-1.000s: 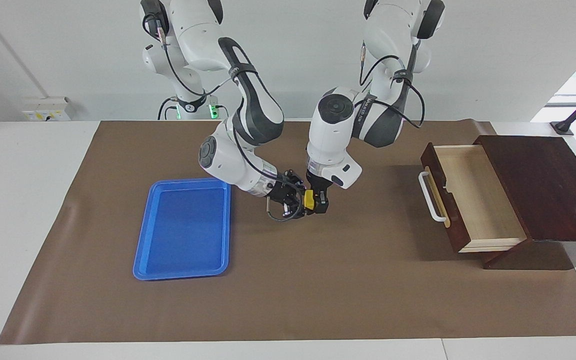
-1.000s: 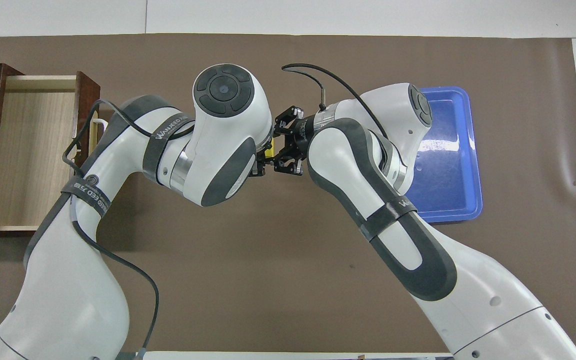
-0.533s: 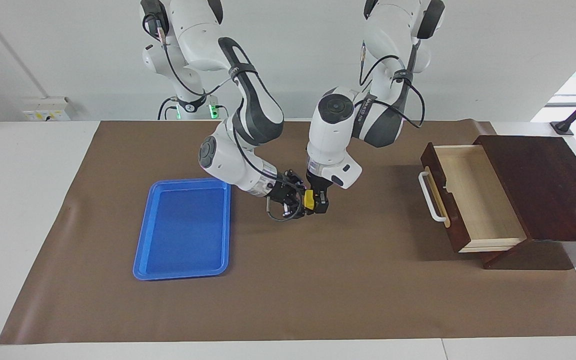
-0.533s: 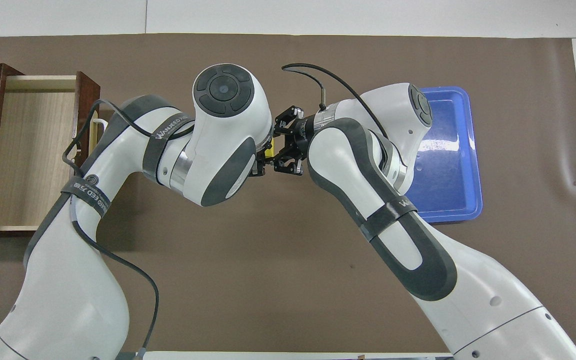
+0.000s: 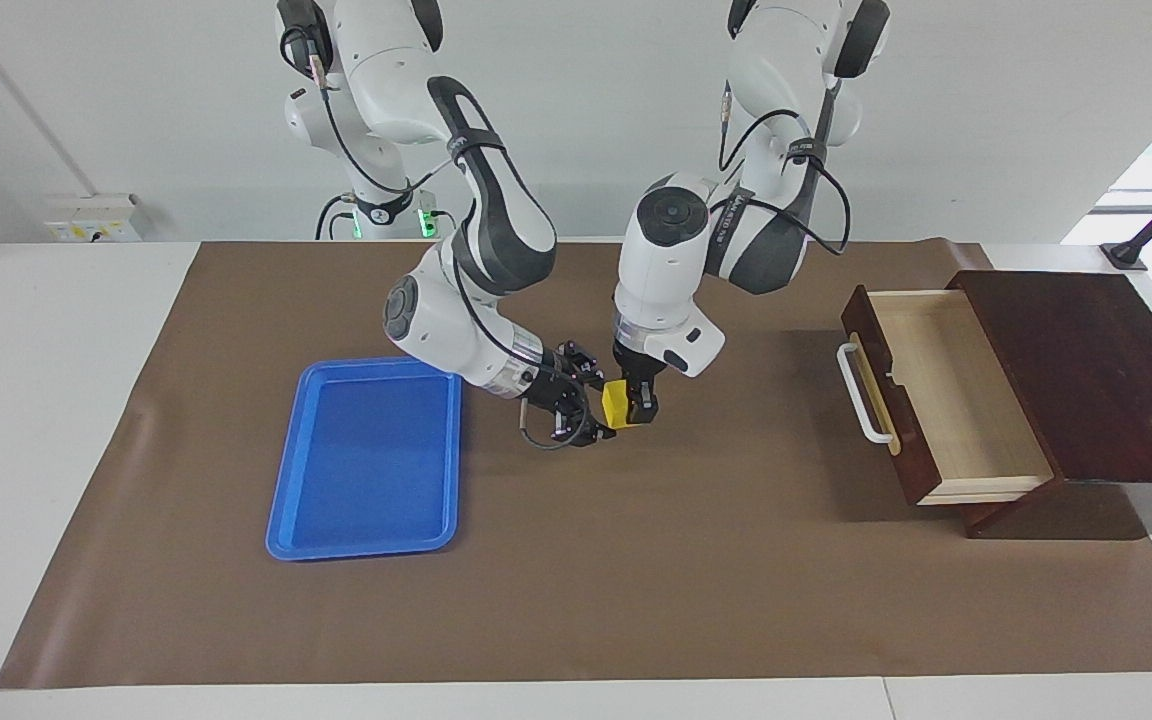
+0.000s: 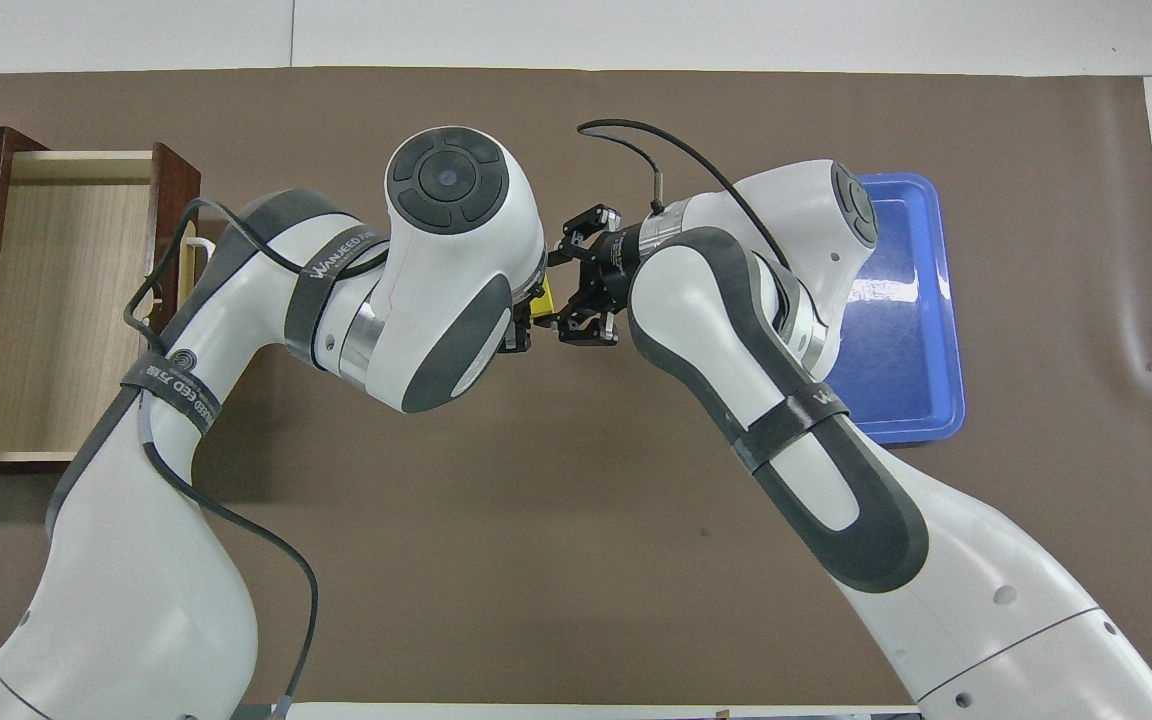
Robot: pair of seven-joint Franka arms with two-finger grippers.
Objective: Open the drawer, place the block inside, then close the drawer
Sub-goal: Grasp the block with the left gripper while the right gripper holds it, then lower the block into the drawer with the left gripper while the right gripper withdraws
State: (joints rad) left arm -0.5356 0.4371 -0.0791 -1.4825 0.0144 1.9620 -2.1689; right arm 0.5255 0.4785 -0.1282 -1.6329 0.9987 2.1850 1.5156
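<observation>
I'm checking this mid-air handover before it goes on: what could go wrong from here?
1. The left gripper seems to grip the block near one edge, above the mat; it could slip and drop.
2. The right gripper is close beside the block and might nudge it when retreating.
3. The carry to the open drawer looks long.

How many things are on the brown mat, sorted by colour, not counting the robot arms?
Yellow: 1, the block, held above the mat in the left end effector
Blue: 1, the tray
Dark brown: 1, the wooden box with its open drawer
Total: 3
</observation>
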